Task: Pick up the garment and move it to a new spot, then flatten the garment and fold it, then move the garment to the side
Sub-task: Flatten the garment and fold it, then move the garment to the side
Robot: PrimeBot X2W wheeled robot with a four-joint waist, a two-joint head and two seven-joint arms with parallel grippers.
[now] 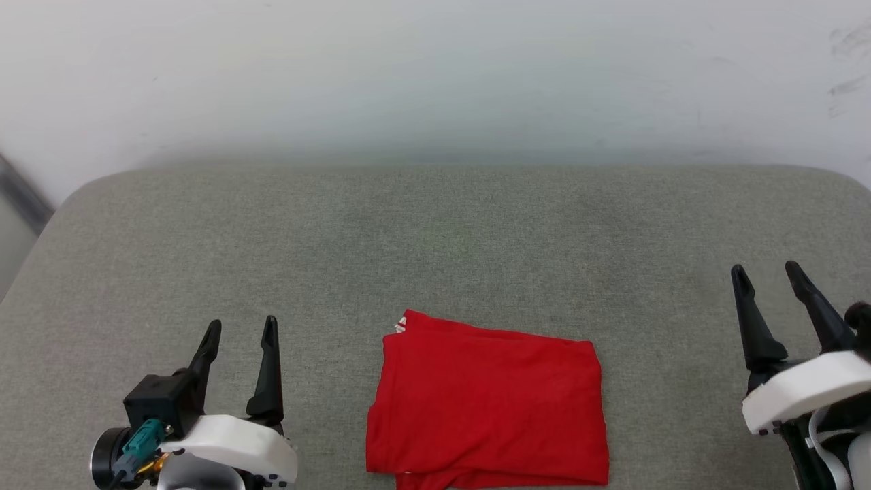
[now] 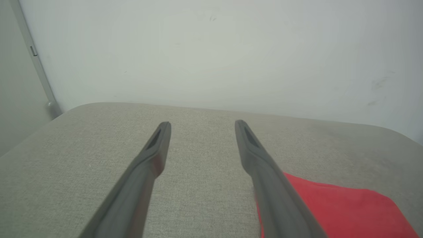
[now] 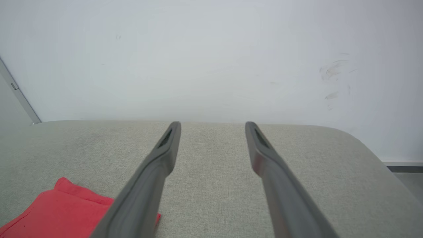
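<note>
The garment (image 1: 486, 401) lies folded into a red rectangle on the grey cushion, near the front edge at centre, with a bit of striped trim at its far left corner. My left gripper (image 1: 241, 328) is open, to the garment's left, nothing between its fingers. My right gripper (image 1: 765, 272) is open too, well to the garment's right. In the left wrist view the garment (image 2: 343, 211) shows at the lower right beside my open left gripper (image 2: 202, 125). The right wrist view has the garment (image 3: 62, 211) at the lower left, with my right gripper (image 3: 213, 125) open.
The grey fabric surface (image 1: 435, 258) runs wide to the back, with rounded corners. A pale wall (image 1: 435, 75) rises behind it. A metal strip (image 2: 36, 62) stands at the far left.
</note>
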